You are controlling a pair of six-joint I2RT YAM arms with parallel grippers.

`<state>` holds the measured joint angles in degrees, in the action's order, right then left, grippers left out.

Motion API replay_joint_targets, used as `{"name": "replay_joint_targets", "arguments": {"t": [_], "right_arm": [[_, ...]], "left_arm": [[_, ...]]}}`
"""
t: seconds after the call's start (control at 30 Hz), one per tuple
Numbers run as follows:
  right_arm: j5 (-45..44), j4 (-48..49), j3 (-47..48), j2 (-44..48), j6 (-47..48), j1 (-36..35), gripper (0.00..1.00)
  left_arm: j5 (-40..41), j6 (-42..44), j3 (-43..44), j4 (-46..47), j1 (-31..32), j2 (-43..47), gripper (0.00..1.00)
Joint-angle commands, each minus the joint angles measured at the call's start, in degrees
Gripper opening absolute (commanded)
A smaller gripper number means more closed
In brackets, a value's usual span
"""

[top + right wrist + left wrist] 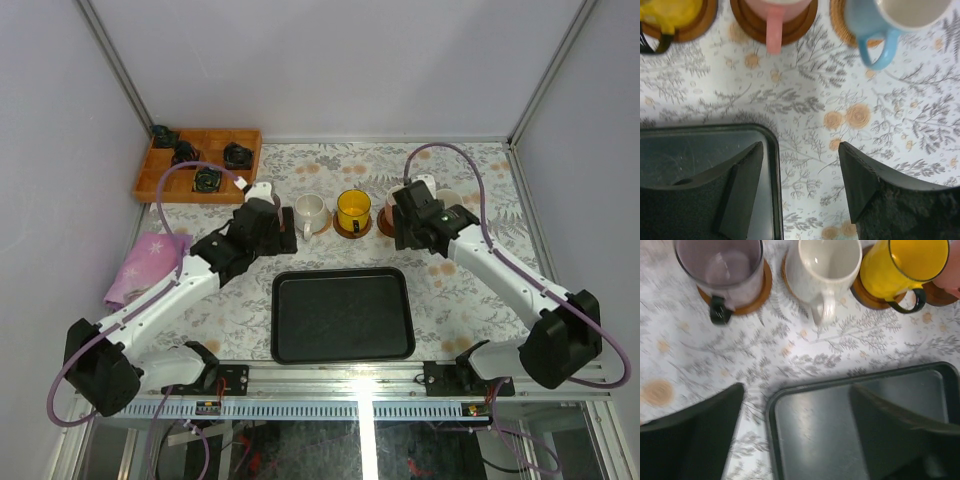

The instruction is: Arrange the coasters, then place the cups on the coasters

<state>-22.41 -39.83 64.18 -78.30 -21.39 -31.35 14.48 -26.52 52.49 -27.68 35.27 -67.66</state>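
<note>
Standing in one row behind the tray, each on one of the coasters: five cups.
- Lilac cup, cream cup, yellow cup, pink-handled cup, blue-handled cup.
- Left gripper: jaws apart, empty, hovering near the lilac cup.
- Right gripper: jaws apart, empty, hovering near the pink-handled cup.
</note>
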Motion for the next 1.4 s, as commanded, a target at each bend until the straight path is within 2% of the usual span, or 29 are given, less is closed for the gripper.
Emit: {"name": "replay_joint_targets", "arguments": {"t": [0.0, 0.03, 0.17, 0.37, 0.43, 0.5, 0.57, 0.83, 1.07, 1.37], "right_arm": [[-7.4, 2.1, 3.8, 1.5, 1.0, 1.7, 0.71], [-7.2, 3.7, 3.7, 1.6, 0.9, 2.9, 0.72], [-2.8, 9.3, 1.0, 4.0, 0.7, 12.2, 0.74], [1.8, 16.1, -1.4, 8.3, 0.3, 27.8, 0.77], [2.8, 18.3, -1.9, 9.8, -1.1, 32.3, 0.81], [3.4, 20.0, -2.1, 10.9, -3.0, 36.4, 0.92], [2.3, 20.5, -2.1, 11.8, -3.6, 37.3, 1.0], [-4.3, 22.6, -4.8, 17.8, -2.0, 37.3, 0.99], [-4.6, 22.6, -4.8, 18.6, -1.4, 37.3, 0.99], [-6.2, 22.4, -5.5, 18.5, -1.0, 37.3, 0.99]], "left_arm": [[6.9, 4.4, 6.0, 0.9, 0.1, -1.4, 0.95], [8.7, 4.7, 6.7, 1.1, 0.0, -1.8, 1.0], [12.8, 5.7, 7.9, 2.5, -2.6, -2.2, 1.0], [12.5, 6.2, 8.8, 3.3, -14.0, -2.1, 1.0], [13.7, 5.3, 9.9, 3.5, -19.1, -2.2, 1.0], [14.0, 4.7, 11.3, 3.1, -23.0, -2.9, 1.0], [14.5, 5.3, 13.0, 2.4, -25.0, -3.8, 1.0], [25.5, 5.4, 12.1, 3.6, -25.2, -2.3, 1.0], [25.9, 5.1, 8.3, 6.4, -25.2, 0.9, 1.0], [29.3, 4.7, 8.5, 5.8, -25.1, -0.5, 1.0]]}}
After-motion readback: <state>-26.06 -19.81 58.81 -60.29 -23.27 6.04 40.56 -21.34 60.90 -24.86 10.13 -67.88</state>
